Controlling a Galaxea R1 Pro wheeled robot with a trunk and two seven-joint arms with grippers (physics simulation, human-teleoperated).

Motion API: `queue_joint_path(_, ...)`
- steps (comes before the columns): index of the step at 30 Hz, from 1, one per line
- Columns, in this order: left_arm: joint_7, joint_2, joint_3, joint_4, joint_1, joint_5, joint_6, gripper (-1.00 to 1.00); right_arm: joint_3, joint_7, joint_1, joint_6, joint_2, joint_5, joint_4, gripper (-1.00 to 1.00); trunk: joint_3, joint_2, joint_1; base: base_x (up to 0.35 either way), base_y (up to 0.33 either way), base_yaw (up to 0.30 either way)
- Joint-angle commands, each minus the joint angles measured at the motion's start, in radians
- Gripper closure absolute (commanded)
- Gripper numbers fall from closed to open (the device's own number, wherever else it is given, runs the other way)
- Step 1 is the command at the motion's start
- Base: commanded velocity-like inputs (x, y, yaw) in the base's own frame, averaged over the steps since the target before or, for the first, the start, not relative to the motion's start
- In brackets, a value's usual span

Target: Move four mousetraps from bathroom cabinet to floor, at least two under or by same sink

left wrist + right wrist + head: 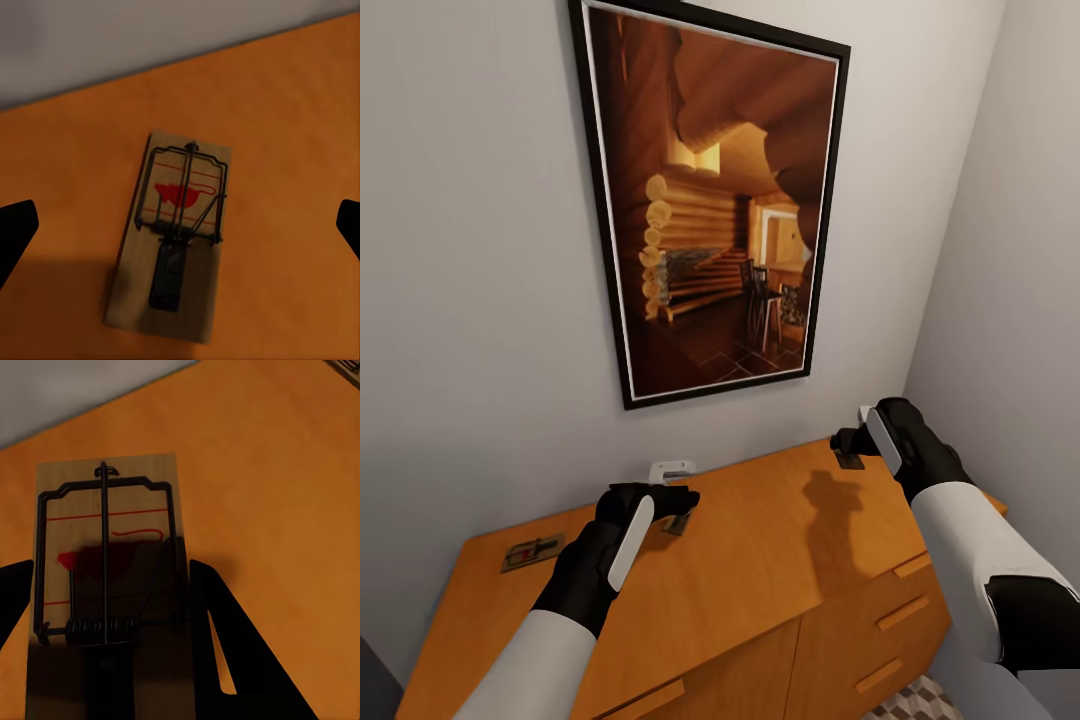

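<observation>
Two grippers over mousetraps on the cabinet (pixel 760 560) top

Each trap is a flat wooden board with dark wire and red print. The left gripper (pixel 180 225) has jaws wide apart, a trap (pixel 174 236) centred between them, its short side across the gap. The right gripper (pixel 112 607) has jaws apart, close beside another trap's (pixel 105 562) long edges. A third trap (pixel 532 551) lies near the cabinet's left end.

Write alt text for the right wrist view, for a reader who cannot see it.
A mousetrap lies flat on the orange-brown cabinet top, its dark wire frame and spring over a wooden board with red markings. The right gripper's dark fingers flank the board on both sides, open around it. A strip of grey wall shows beyond.
</observation>
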Motion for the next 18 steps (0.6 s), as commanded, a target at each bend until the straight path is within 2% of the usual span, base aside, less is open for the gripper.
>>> queue_joint_path(1, 0.009, 0.0, -0.001, -0.001, -0.001, 0.01, 0.003, -1.0, 0.0, -0.011, -0.001, 0.004, 0.0, -0.013, -0.002, 1.0, -0.005, -0.008, 0.004, 0.0, 0.0, 0.0)
queue_joint_path(10, 0.009, 0.001, -0.001, 0.0, -0.001, 0.01, 0.006, -1.0, 0.0, -0.011, -0.001, 0.006, -0.002, -0.014, -0.002, 1.0, -0.033, -0.071, 0.039, 0.0, 0.0, 0.0)
queue_joint_path(18, 0.008, 0.002, -0.001, 0.001, 0.0, 0.01, 0.008, -1.0, 0.0, -0.011, -0.001, 0.006, -0.002, -0.014, 0.0, 1.0, -0.036, -0.078, 0.042, 0.0, 0.0, 0.0)
